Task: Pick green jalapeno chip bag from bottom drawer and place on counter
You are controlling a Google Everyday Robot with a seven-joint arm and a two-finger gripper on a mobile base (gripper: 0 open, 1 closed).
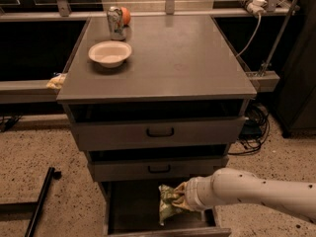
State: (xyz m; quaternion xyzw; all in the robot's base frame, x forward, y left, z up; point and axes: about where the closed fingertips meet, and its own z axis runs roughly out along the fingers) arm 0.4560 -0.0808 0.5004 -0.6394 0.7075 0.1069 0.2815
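Checking in from the remote station: the end effector (181, 197) is down at the bottom of the frame, just right of centre, reaching in from the right over the open bottom drawer (131, 206), and as far as I can make out it's clamped onto the right edge of the green jalapeno chip bag (169, 204). The bag is upright in the drawer opening with nothing to lean on, so I'd say the grip is what's keeping it there and it isn't just resting. I think the white arm (256, 191) comes in low and sideways because the middle drawer (159, 169) overhangs the bottom one, leaving only the pulled-out part wide open from above. I can't tell whether the bag's lower end touches the drawer floor. The bag itself is small, crinkly, green with pale patches, and bunched where it's held, so I'd expect it to be light and squashy, the kind of thing that can slip if the pinch only has foil. The table (177, 58) fills the upper middle of the frame, and its right half is bare, which seems the obvious drop spot to me. A white bowl (110, 53) and a can (115, 21) with something orange (126, 16) behind it sit at upper left, well apart from that area. There's also a yellowish packet (56, 81) on the ledge at the left, not my target.
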